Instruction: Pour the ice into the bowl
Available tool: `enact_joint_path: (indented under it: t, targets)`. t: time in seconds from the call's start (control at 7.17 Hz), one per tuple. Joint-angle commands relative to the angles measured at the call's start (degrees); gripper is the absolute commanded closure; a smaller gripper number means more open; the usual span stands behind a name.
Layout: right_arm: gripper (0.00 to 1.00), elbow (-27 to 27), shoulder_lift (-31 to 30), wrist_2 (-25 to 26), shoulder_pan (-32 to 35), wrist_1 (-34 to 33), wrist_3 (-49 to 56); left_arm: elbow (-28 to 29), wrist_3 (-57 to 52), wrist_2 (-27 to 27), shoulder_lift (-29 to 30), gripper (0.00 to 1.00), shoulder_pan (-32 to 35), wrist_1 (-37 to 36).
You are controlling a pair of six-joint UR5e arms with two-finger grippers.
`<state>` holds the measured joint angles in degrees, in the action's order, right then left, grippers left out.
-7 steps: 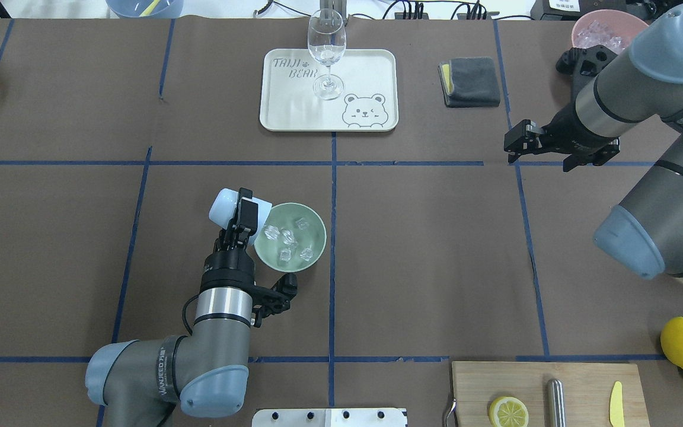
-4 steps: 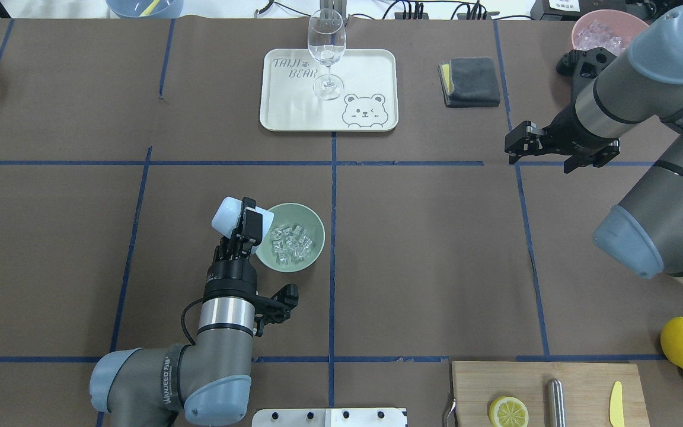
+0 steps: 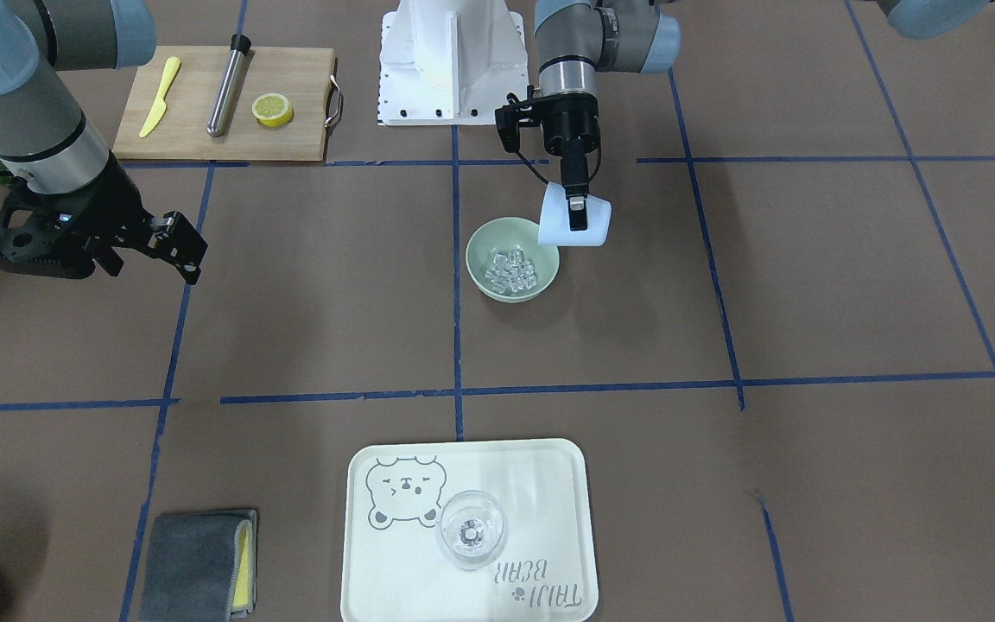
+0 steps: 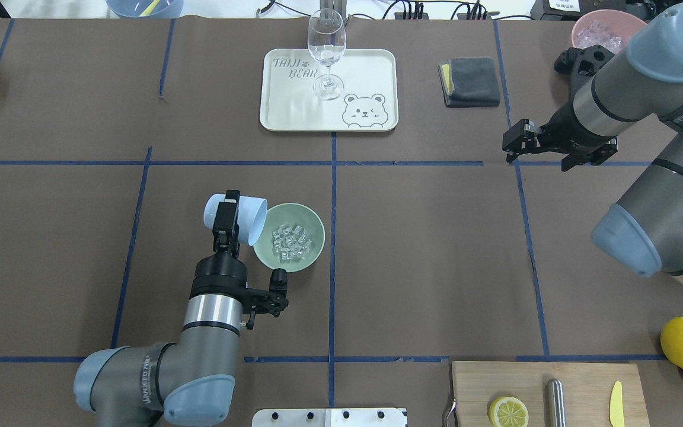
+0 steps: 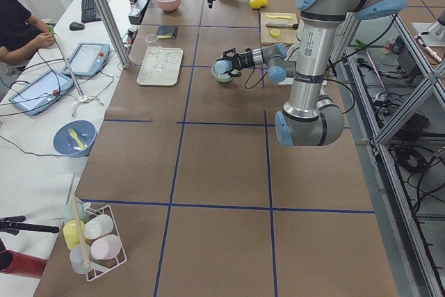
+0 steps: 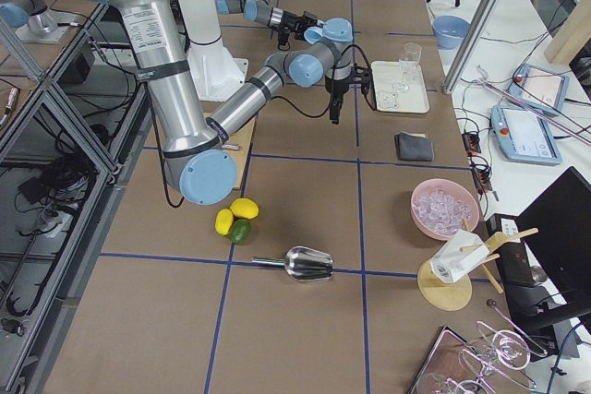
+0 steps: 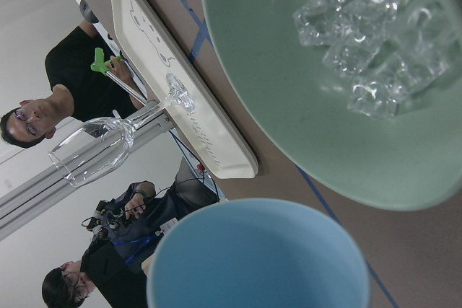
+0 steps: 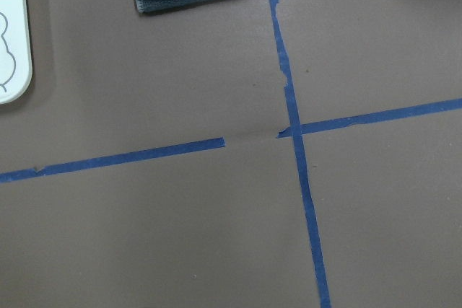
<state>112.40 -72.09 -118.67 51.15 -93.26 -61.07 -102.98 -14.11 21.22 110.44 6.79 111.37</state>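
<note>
My left gripper (image 4: pixel 226 214), clamped on the tipped blue cup (image 4: pixel 245 219) at the rim of the mint-green bowl (image 4: pixel 313 224) on the tabletop (image 4: pixel 436 249), appears to be at the end of the pour, with the ice (image 4: pixel 291 242) heaped inside the bowl; next, I judge, the cup needs righting and setting down, while my right gripper (image 4: pixel 516 142) hangs open and empty.

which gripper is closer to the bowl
Left. The left gripper holds the cup right beside the bowl, at its rim; the right gripper hangs far across the table, nearer the cloth.
</note>
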Motion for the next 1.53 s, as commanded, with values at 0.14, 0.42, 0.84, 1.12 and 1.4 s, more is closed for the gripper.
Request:
enact_joint_path:
  t: [0.14, 0.42, 0.84, 1.12, 1.4]
  targets:
    - [0.0, 0.02, 0.11, -0.07, 0.0, 0.18, 0.16, -4.25, 29.72, 1.18, -6.35, 1.0, 0.06, 5.26]
    - [0.0, 0.02, 0.02, -0.07, 0.09, 0.18, 0.16, -4.6, 46.8, 4.0, -9.69, 1.0, 0.15, 7.11]
    - [0.0, 0.02, 0.11, 0.2, 0.18, 0.18, 0.25, -8.1, 74.37, 10.55, -19.53, 1.0, 0.5, 11.39]
    - [0.0, 0.37, 0.55, 0.55, 0.26, 0.18, 0.25, -9.87, 81.82, 10.77, -30.23, 1.0, 0.59, 14.99]
    - [0.0, 0.37, 1.07, 0.72, 0.26, 0.18, 0.33, -5.33, 86.7, 10.24, -35.0, 1.0, 0.68, 25.69]
